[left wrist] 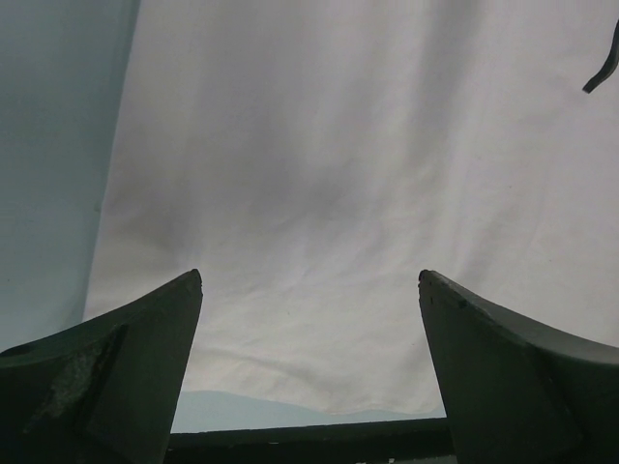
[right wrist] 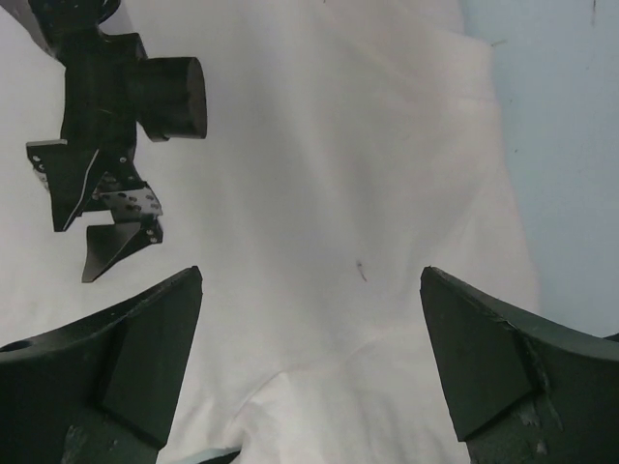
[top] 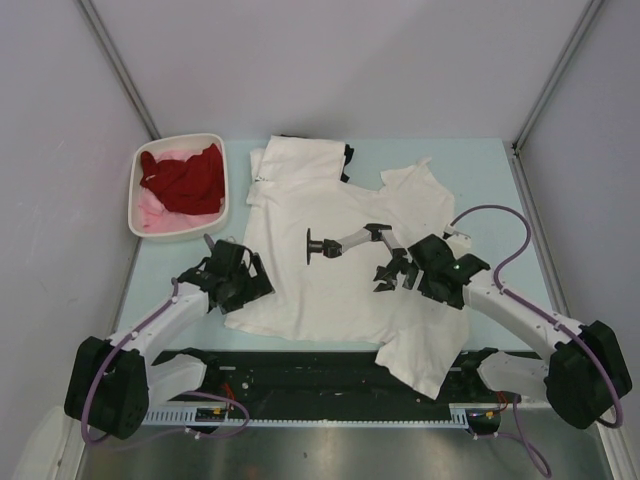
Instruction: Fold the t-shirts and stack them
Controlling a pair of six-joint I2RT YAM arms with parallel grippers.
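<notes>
A cream-white t-shirt (top: 330, 270) lies spread flat across the middle of the table. It fills the left wrist view (left wrist: 368, 174) and the right wrist view (right wrist: 338, 174), where it bears a small dark mark (right wrist: 361, 271). My left gripper (top: 255, 285) is open and empty over the shirt's left near edge (left wrist: 309, 280). My right gripper (top: 392, 275) is open and empty over the shirt's right side (right wrist: 309, 275). A folded white shirt (top: 295, 165) lies at the back on a black one (top: 347, 157). A dark red shirt (top: 185, 180) and a pink one (top: 150, 212) lie in the basin.
The white oval basin (top: 218, 215) stands at the back left. A black and grey robot-arm design is printed on the spread shirt, between the grippers; it also shows in the right wrist view (right wrist: 106, 126). The shirt's near right corner (top: 425, 365) hangs over the black front rail (top: 300, 365).
</notes>
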